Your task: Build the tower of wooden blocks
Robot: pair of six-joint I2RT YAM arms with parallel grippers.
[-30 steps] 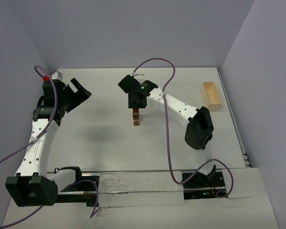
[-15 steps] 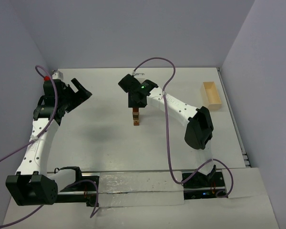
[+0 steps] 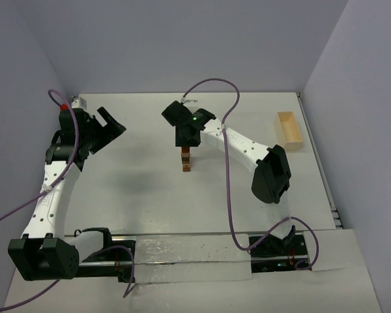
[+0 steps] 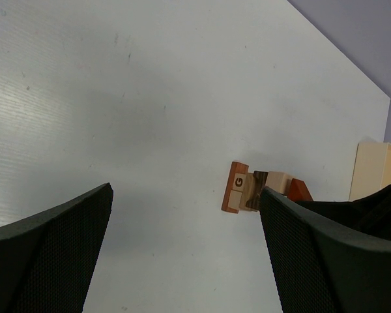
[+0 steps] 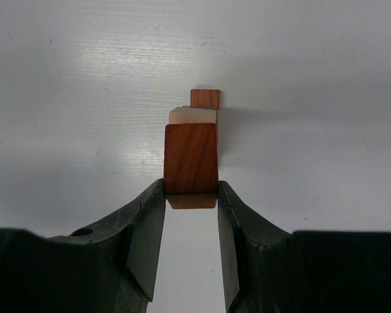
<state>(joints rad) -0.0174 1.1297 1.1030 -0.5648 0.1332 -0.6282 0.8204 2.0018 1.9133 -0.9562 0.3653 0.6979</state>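
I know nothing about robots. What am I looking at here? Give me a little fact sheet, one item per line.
Tower: wood block tower, a narrow stack standing mid-table
Top piece: reddish-brown block, on top of the stack
Right gripper: directly over the tower, fingers closed against the top block's sides
Left gripper: open, holding nothing, off to the left and well apart from the tower
Also there: pale wooden box, near the table's right edge
Surface: white table
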